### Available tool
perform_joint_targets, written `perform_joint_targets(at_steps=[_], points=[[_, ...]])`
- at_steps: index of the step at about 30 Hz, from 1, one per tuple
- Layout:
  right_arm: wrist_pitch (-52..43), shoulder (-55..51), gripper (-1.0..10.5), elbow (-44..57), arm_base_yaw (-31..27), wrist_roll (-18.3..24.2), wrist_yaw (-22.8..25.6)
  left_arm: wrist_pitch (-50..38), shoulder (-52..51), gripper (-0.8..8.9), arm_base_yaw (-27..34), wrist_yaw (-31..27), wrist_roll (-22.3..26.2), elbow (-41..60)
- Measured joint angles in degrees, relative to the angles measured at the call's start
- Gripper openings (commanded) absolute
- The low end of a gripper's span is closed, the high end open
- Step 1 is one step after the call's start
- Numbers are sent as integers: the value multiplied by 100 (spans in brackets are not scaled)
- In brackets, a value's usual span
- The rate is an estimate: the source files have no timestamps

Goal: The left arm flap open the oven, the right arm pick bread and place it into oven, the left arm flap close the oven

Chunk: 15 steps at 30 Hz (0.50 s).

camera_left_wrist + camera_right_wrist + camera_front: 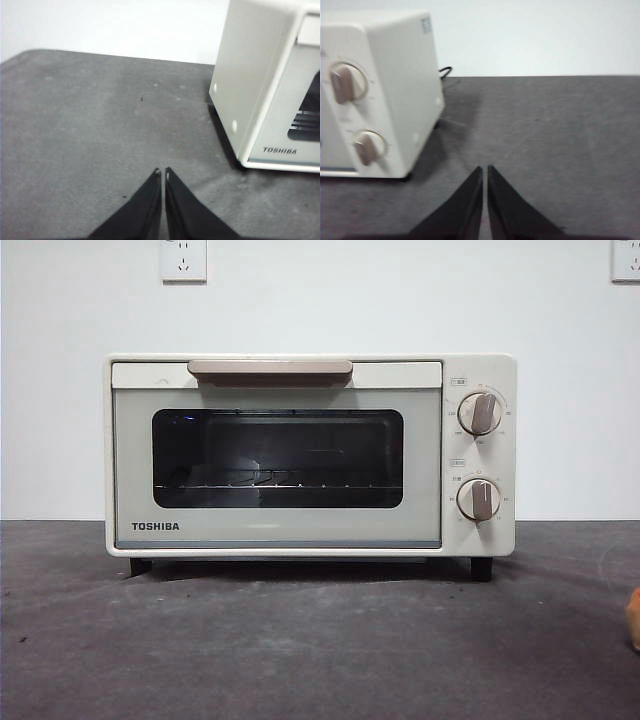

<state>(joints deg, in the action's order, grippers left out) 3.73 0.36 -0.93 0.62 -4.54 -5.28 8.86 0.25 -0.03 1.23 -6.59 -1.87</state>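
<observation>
The cream-white TOSHIBA oven [310, 455] stands in the middle of the table with its door shut and its taupe handle [270, 369] at the top. A wire rack shows behind the dark glass. A sliver of the orange bread [633, 618] peeks in at the front view's right edge. My left gripper [162, 172] hovers shut over bare table, to the left of the oven [270, 85]. My right gripper [484, 170] is shut above the table on the oven's knob side [380, 95]. Neither holds anything.
The dark grey table [320, 650] stretches in front of the oven. A white wall with two sockets [183, 260] rises behind it. A black cord [445, 71] trails from the oven's back.
</observation>
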Motion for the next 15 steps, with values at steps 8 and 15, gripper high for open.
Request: perform_joint_targets(at_steps=[8,15], points=[[319,4,12,-177,2,-1180,-208,24,127,19,-63,199,-920,-55],[1215,319,12,-1386,9,-1644,-369,313,601,19,-192,210,-1751,-1003]])
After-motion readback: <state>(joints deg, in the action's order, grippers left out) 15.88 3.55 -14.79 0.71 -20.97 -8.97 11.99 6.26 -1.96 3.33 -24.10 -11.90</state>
